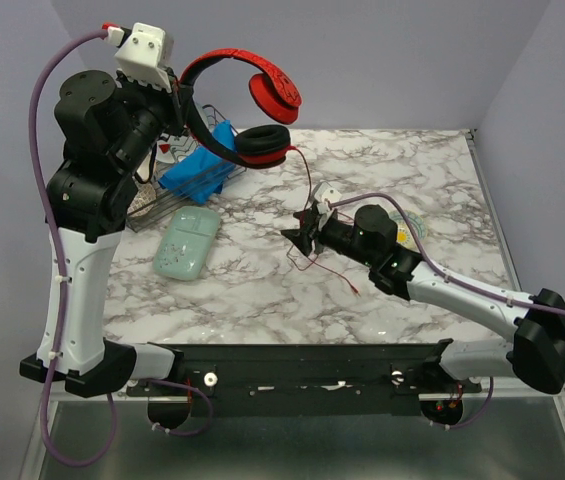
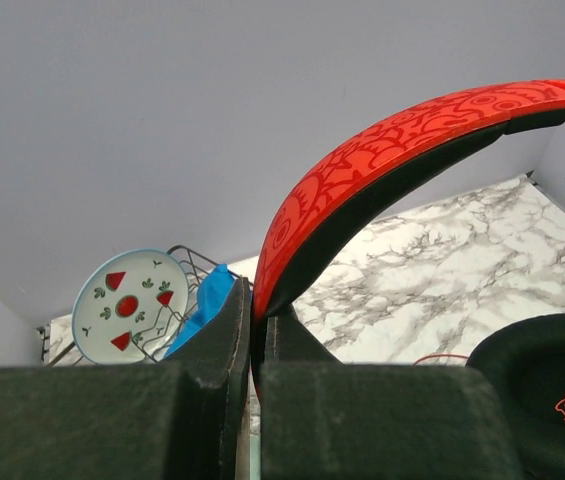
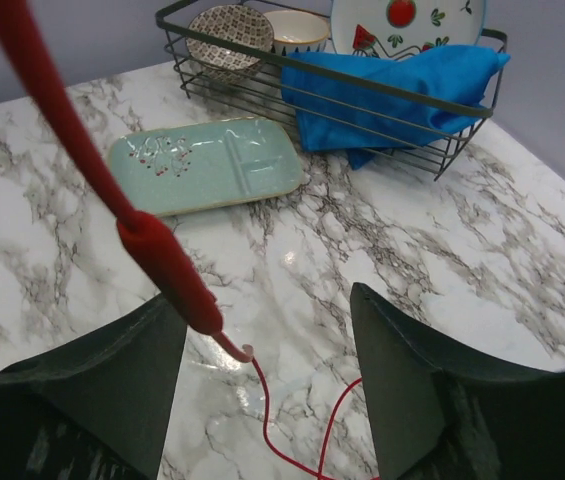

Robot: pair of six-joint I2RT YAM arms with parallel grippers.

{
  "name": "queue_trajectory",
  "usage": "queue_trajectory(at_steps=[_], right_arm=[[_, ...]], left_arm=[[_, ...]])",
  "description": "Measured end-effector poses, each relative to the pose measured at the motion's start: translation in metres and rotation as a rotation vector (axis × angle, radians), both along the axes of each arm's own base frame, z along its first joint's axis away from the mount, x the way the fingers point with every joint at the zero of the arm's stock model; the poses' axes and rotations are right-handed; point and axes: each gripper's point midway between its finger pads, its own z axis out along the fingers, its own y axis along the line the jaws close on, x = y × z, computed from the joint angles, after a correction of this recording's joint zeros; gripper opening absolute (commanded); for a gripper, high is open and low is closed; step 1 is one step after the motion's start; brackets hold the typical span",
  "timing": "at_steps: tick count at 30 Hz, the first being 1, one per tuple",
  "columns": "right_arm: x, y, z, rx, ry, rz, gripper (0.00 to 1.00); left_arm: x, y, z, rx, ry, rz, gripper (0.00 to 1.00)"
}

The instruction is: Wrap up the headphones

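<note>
My left gripper (image 1: 184, 98) is raised at the back left and is shut on the headband of the red headphones (image 1: 224, 62). In the left wrist view the jaws (image 2: 257, 315) pinch the red, black-lined headband (image 2: 382, 140). One black ear pad (image 2: 552, 400) hangs at the lower right. The thin red cable (image 1: 305, 180) drops from the lower ear cup (image 1: 262, 145) to the table. My right gripper (image 1: 298, 238) is open and well above the table, right at the cable. In the right wrist view a thick red piece of the cable (image 3: 162, 265) hangs between its open fingers (image 3: 402, 380), untouched.
A wire rack (image 1: 177, 195) at the back left holds a blue cloth (image 1: 197, 170), bowls (image 3: 227, 25) and a strawberry plate (image 2: 127, 305). A pale green divided tray (image 1: 187, 242) lies in front of it. Loose cable loops (image 1: 327, 265) lie under the right gripper.
</note>
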Motion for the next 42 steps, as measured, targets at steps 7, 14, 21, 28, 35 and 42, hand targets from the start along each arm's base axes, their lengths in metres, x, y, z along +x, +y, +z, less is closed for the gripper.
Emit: queue_trajectory(at_steps=[7, 14, 21, 28, 35, 42], right_arm=[[0.002, -0.004, -0.011, 0.011, 0.054, -0.041, 0.01], [0.017, -0.061, -0.019, -0.149, 0.060, -0.300, 0.01], [0.042, -0.126, 0.093, -0.292, -0.125, -0.614, 0.01], [0.053, -0.113, 0.110, -0.424, -0.182, -0.620, 0.01], [0.067, -0.101, 0.103, -0.467, -0.178, -0.618, 0.01], [0.083, -0.112, 0.116, -0.441, -0.161, -0.652, 0.01]], left_arm=[[-0.001, 0.000, 0.003, -0.001, -0.007, -0.004, 0.00], [0.020, 0.010, -0.042, 0.146, 0.039, 0.062, 0.00], [0.075, -0.010, -0.178, 0.434, 0.299, 0.081, 0.00], [0.070, -0.088, -0.242, 0.571, 0.393, -0.096, 0.00], [0.055, -0.111, -0.242, 0.618, 0.369, -0.173, 0.00], [0.016, -0.130, -0.236, 0.628, 0.325, -0.287, 0.00]])
